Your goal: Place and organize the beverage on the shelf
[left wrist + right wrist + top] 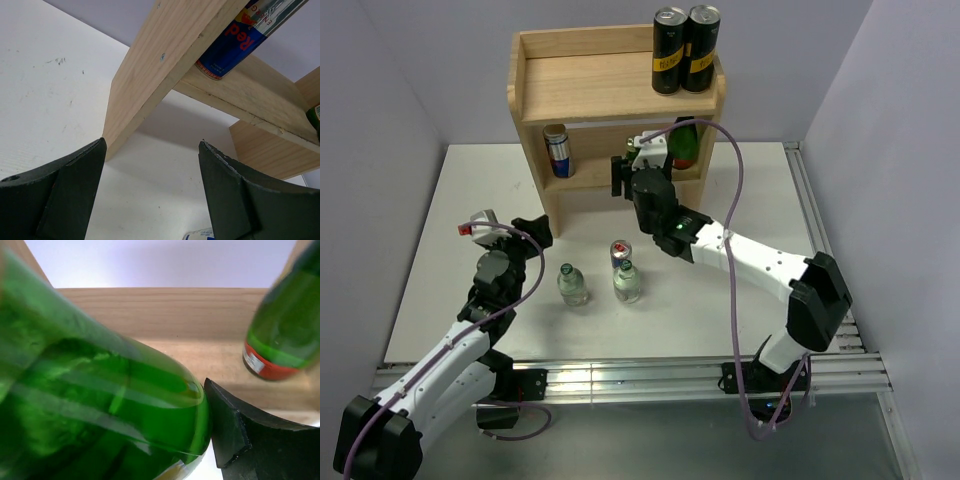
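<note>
Right gripper [642, 152] is pinching a dark-green bottle [100, 405] at the lower tier of the shelf [582, 88], probably needing to stand it beside the twin bottle [282, 340].

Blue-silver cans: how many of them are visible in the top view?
2. One blue-silver can stands at the left end of the shelf's lower board; the other can stands on the table, just behind a clear bottle. More may be hidden inside the shelf.

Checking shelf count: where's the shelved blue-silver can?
Top view: the blue-silver can stands on the lower tier of the shelf, left end, beside the side panel.
</note>
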Controlling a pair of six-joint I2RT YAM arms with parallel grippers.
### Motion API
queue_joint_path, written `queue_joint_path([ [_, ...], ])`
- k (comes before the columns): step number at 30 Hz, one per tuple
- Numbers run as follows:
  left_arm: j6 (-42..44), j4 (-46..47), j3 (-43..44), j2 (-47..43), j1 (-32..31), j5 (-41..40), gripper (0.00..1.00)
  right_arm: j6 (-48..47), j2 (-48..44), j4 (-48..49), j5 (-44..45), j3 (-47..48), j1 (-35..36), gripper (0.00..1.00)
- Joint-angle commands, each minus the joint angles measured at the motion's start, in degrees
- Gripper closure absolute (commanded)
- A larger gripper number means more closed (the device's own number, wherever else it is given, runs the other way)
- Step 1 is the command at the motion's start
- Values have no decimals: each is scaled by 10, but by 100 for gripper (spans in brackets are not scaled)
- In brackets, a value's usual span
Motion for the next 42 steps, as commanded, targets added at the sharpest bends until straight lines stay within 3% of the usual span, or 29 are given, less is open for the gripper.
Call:
queue_joint_path([
  [1, 18, 20, 19, -14, -2, -4, 19, -13, 10, 59, -18, 57, -19, 100],
  [17, 28, 27, 13, -8, -2, -8, 19, -16, 101, 70, -10, 145, -76, 100],
  [42, 28, 47, 9, 17, -2, -2, 20, -16, 165, 151, 139, 146, -117, 100],
])
